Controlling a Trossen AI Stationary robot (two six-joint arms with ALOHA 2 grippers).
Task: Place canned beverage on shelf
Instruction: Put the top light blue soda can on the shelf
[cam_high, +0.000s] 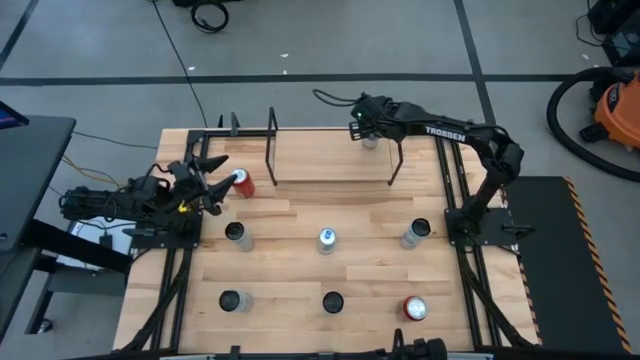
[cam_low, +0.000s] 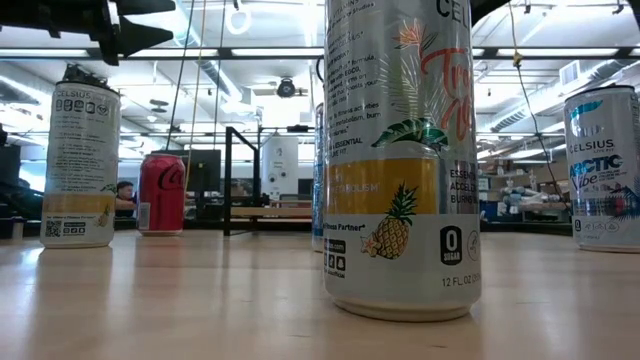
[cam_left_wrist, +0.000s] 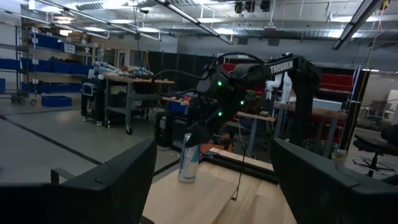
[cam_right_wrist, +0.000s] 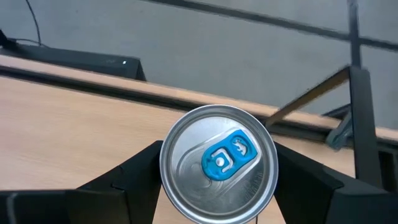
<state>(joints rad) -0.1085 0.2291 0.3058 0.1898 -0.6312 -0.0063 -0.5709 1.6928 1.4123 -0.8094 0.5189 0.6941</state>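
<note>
A silver can with a blue tab (cam_right_wrist: 217, 163) stands at the right end of the shelf (cam_high: 330, 165), a light-wood platform with black rod frames at the table's far side. It also shows in the high view (cam_high: 371, 141) and the left wrist view (cam_left_wrist: 188, 158). My right gripper (cam_high: 368, 135) is above it, shut on its top. My left gripper (cam_high: 213, 178) is open and empty at the table's left edge, beside a red cola can (cam_high: 241, 183) that stands upright on the table. My right gripper pinches the silver can between its two fingers, on opposite sides just below the top rim (cam_right_wrist: 166, 180). The fingers come from above, pointing down. The can is upright, with its base (cam_left_wrist: 186, 179) on the light wood.
Several more cans stand upright on the table: three in a middle row (cam_high: 237, 235) (cam_high: 327, 240) (cam_high: 415, 233) and three near the front edge (cam_high: 235, 300) (cam_high: 333, 300) (cam_high: 415, 308). The shelf's right rod frame (cam_right_wrist: 357, 93) stands close beside the held can.
</note>
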